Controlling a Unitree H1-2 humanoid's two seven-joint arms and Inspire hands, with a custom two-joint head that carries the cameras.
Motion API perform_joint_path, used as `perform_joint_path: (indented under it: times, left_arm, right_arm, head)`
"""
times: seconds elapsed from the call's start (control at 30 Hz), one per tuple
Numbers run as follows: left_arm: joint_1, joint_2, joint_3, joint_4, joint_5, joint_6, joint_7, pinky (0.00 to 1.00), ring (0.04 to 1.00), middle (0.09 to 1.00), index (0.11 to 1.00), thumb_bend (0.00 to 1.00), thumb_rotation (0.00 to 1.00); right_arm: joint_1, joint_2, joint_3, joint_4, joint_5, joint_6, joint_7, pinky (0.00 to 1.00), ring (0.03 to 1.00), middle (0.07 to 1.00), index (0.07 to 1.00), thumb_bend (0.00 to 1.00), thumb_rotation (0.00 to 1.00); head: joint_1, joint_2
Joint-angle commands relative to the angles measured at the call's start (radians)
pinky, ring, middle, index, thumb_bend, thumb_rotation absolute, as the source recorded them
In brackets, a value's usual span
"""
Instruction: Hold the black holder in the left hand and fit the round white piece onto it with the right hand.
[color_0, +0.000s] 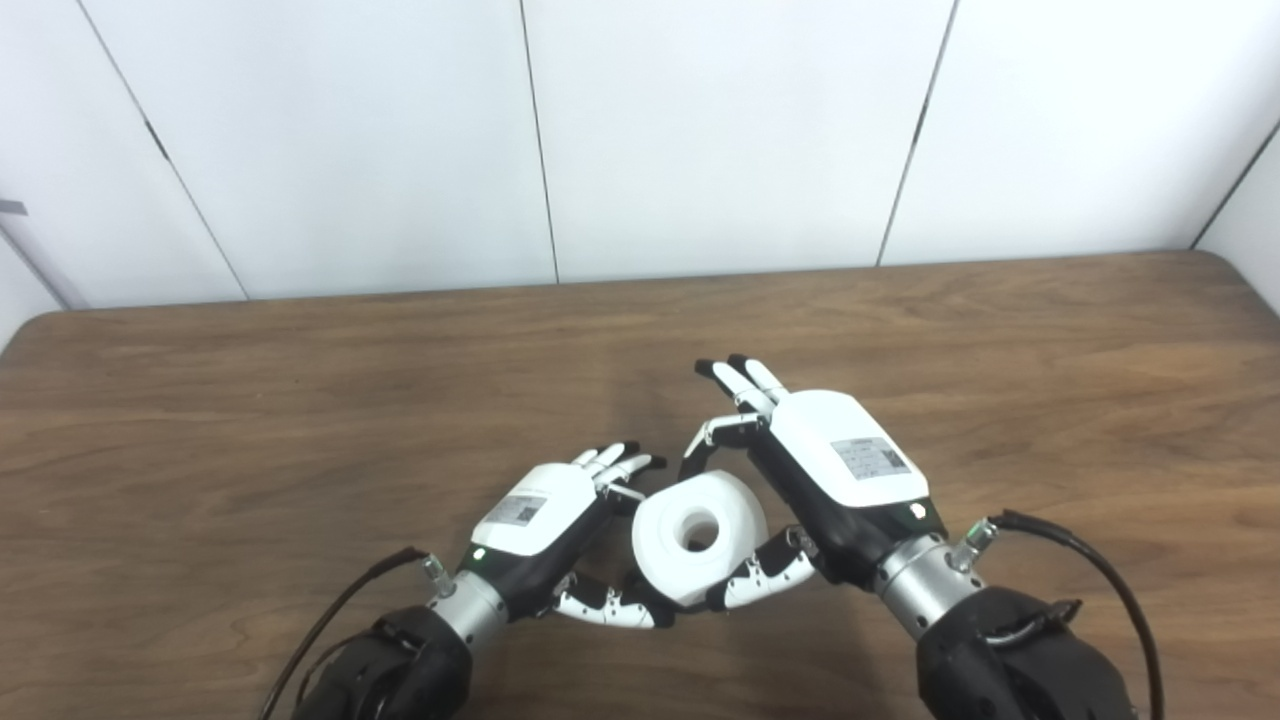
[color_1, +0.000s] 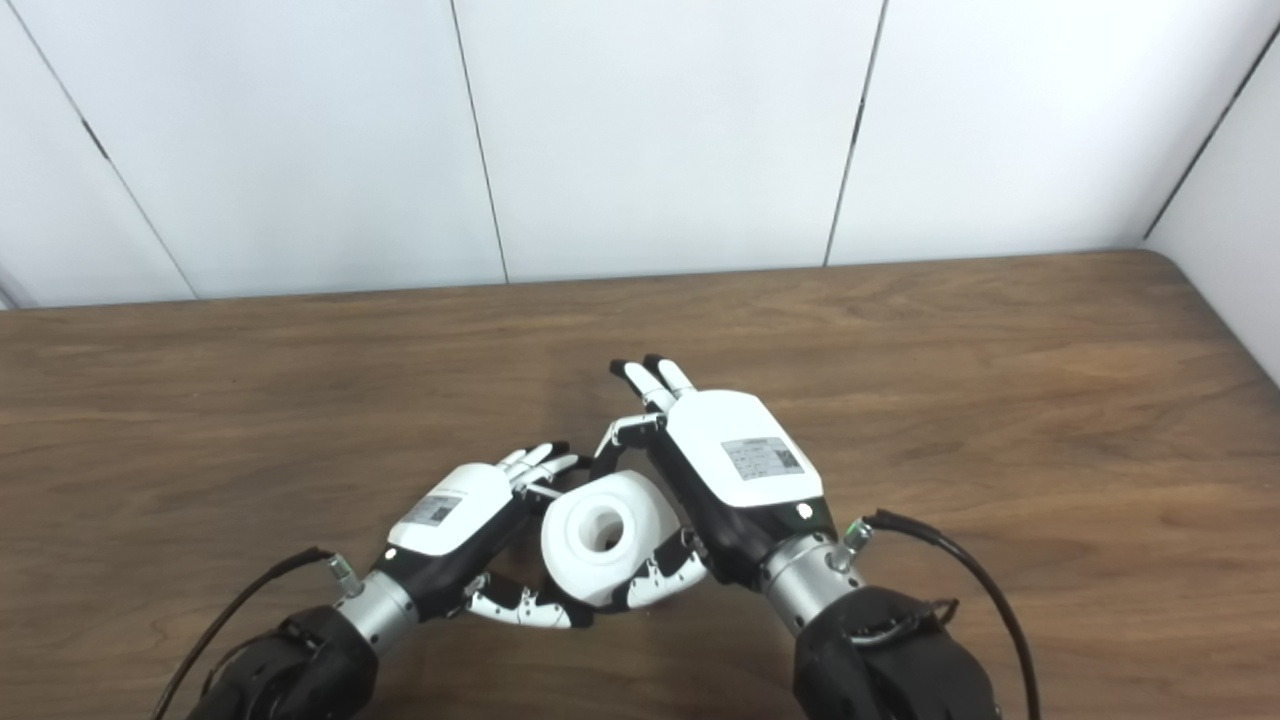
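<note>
Right hand gripping round white piece (color_0: 698, 535), left holding black holder beneath it, above brown wooden table (color_0: 300, 400), white panelled wall (color_0: 700, 130) behind.

Your left hand (color_0: 545, 520) sits low, back up, most fingers stretched forward. Your right hand (color_0: 820, 465) is raised beside it, thumb and one finger pinching, the others stretched forward.

a plain lab-like room: bare wooden table (color_0: 300, 400), white panelled wall (color_0: 700, 130).

brown wood-grain table (color_0: 300, 400) — white panelled wall (color_0: 700, 130) behind, dark seams between panels.
</note>
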Motion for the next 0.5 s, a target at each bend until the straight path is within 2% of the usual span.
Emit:
perform_joint_path:
  times: [0.0, 0.37, 0.47]
  left_arm:
    - [-0.019, -0.003, -0.008, 0.005, 0.013, -0.010, 0.009, 1.00, 1.000, 0.941, 0.481, 0.52, 0.05]
    - [-0.013, -0.002, -0.007, -0.026, 0.009, 0.004, -0.003, 1.00, 1.000, 0.944, 0.482, 0.52, 0.05]
    - [-0.010, -0.002, -0.006, -0.037, 0.009, 0.010, -0.009, 1.00, 1.000, 0.946, 0.482, 0.52, 0.05]
  right_arm:
    - [-0.021, 0.005, -0.001, -0.015, 0.019, 0.002, -0.024, 0.83, 1.000, 0.972, 0.479, 0.51, 0.14]
    - [0.015, 0.007, 0.006, -0.013, 0.036, 0.020, -0.018, 0.76, 1.000, 0.969, 0.480, 0.51, 0.14]
    - [0.025, 0.008, 0.008, -0.013, 0.042, 0.029, -0.019, 0.77, 1.000, 0.974, 0.480, 0.51, 0.14]
  head:
    - [0.001, 0.001]
    - [0.011, 0.033]
    - [0.016, 0.037]
